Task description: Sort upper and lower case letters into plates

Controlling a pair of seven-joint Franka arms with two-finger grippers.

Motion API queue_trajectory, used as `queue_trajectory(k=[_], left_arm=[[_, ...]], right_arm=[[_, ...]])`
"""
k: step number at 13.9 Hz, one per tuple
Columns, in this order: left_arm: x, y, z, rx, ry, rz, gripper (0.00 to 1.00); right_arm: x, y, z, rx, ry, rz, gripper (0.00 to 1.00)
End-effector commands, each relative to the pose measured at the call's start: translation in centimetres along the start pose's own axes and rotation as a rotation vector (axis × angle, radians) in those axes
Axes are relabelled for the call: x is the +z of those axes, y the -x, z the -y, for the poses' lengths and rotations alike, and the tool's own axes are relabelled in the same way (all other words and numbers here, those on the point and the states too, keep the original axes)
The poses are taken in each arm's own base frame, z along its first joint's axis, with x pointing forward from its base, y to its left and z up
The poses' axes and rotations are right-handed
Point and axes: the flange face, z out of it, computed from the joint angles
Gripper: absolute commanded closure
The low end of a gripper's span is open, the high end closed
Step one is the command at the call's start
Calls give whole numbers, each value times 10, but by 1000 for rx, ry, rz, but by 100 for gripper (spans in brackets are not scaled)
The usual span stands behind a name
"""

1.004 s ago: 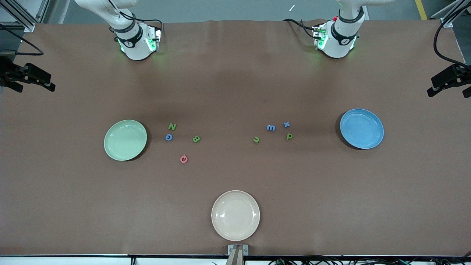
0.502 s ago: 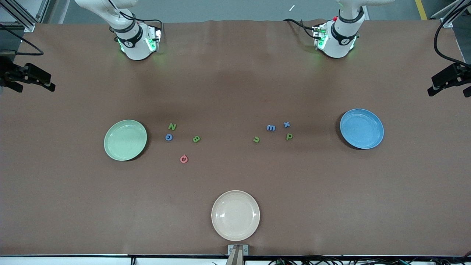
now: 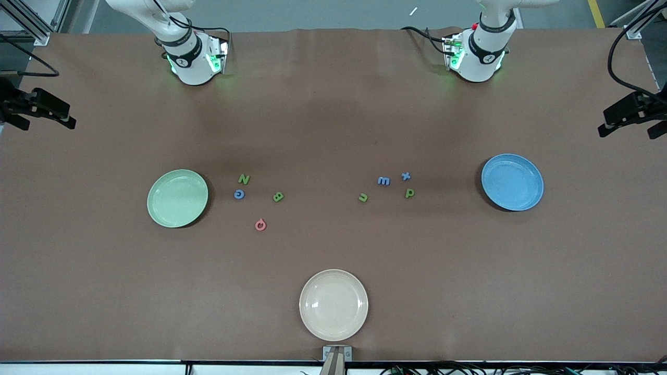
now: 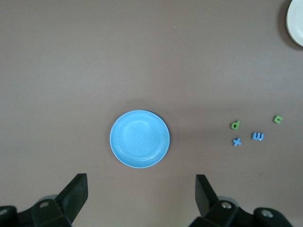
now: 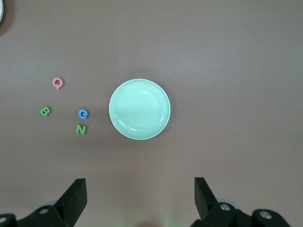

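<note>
While our raised left arm starts to move and our right arm waits raised, we see every letter lying flat on the brown table [image 3: 333, 120], none in a plate. Our left hand [image 4: 141, 201] hangs high over the blue plate [image 3: 512, 182], fingers spread wide and holding nothing. Our right hand [image 5: 139, 201] hangs high over the mint green plate [image 3: 177, 198], fingers likewise wide and holding nothing.

We find the blue plate toward the left arm's end of the table and the mint green plate toward the right arm's end, both about midway between the edge by the arm bases and the edge by the front camera. A cream plate [image 3: 333, 304] sits near the middle of the edge by the front camera.

Beside the mint green plate, toward the table's middle, lie four capitals: the green N [image 3: 244, 179], the blue G [image 3: 239, 194] just nearer the camera than it, the green B [image 3: 279, 197] closer to the middle, and the pink round letter [image 3: 260, 225] nearest the front camera.

Between the table's middle and the blue plate lie four small letters: the green u [image 3: 363, 197], the blue m [image 3: 383, 180], the blue x [image 3: 406, 176] and the green p [image 3: 410, 193]. All eight letters lie apart from one another.
</note>
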Motion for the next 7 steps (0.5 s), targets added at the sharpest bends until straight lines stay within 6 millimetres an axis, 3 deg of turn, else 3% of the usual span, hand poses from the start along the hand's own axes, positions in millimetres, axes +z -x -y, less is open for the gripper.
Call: queue_trajectory(k=[1, 3, 4, 5, 7], left_arm=[[40, -14, -25, 31, 26, 67, 0], [76, -30, -54, 20, 24, 117, 0], [94, -38, -67, 10, 21, 126, 0], [114, -46, -84, -5, 18, 130, 0], [154, -58, -117, -64, 10, 139, 0]], right_arm=[[-4, 4, 1, 7, 0, -8, 0], [3, -3, -4, 13, 13, 2, 0], [14, -9, -8, 22, 12, 23, 0], [45, -26, -12, 32, 2, 83, 0], [59, -41, -18, 37, -9, 93, 0]])
